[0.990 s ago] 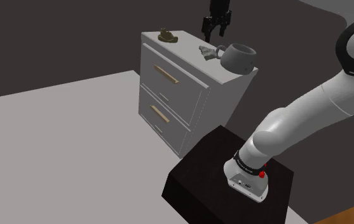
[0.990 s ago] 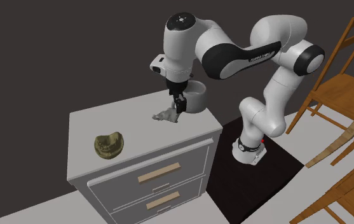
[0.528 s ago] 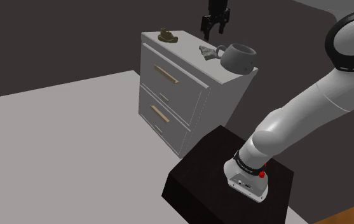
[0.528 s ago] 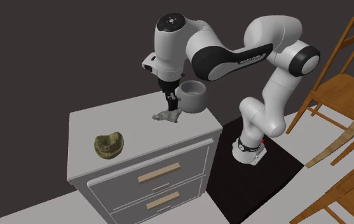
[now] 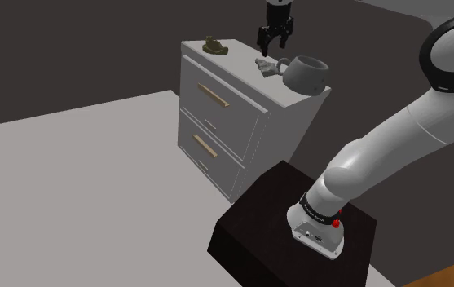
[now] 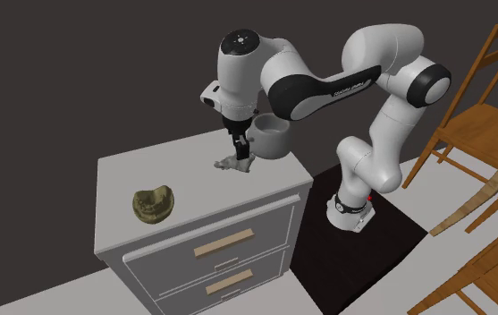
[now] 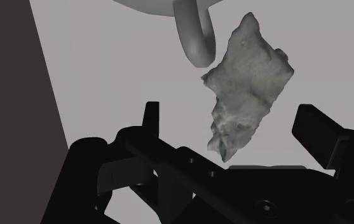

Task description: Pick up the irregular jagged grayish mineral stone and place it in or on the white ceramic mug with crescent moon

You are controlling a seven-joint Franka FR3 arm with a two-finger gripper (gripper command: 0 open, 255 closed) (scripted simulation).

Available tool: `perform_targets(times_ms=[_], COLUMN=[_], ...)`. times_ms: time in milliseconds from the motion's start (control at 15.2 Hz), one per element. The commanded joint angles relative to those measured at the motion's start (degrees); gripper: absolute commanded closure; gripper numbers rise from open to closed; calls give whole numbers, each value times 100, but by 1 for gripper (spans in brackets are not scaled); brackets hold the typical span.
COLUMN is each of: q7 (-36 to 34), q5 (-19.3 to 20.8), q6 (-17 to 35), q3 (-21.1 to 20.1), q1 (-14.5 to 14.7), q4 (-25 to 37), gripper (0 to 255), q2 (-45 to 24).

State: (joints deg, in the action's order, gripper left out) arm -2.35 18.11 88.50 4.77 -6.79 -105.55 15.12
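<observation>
Shows a white two-drawer dresser point(image 6: 184, 179) against a dark wall, on a pale floor. Beside it, on a black box stand point(image 5: 249, 220), a white Franka arm point(image 6: 327, 85) bent up and over the dresser top. Near the top's back corner, a pale grey mug point(image 5: 306, 75), upright, mouth open, handle turned toward the stone. No crescent moon to be made out from these angles. Hovering just above the top, the black gripper point(image 5: 275, 42), pointing down, fingers point(image 7: 318, 130) spread apart and clamped on nothing. Well away at the far end of the top, a lumpy olive-brown object point(image 6: 153, 204). Below and between the fingers, the jagged grey mineral stone point(image 7: 248, 86), lying on the dresser top just beside the mug's handle, clear of both fingertips.

Reads as the approach before the grasp: stone not yet gripped, nothing in the mug. Calls next for a straight descent with one finger down each side of the stone, a firm close, a lift, then a short carry over the mug's rim. Risks nudging the nearby handle on the way down.
</observation>
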Motion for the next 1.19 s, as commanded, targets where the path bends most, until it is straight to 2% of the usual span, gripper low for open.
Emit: perform_targets(times_ms=[0,66,132,726,792,1122], q7=[-1,0,0,0,0,102], q5=[0,0,0,0,0,77], q6=[2,1,1,1,1,403], q3=[0,0,0,0,0,-80], q1=[0,0,0,0,0,103], q4=[-2,-1,-1,-1,-1,135], gripper=[0,0,255,255,0,0], q2=[0,0,0,0,0,-593])
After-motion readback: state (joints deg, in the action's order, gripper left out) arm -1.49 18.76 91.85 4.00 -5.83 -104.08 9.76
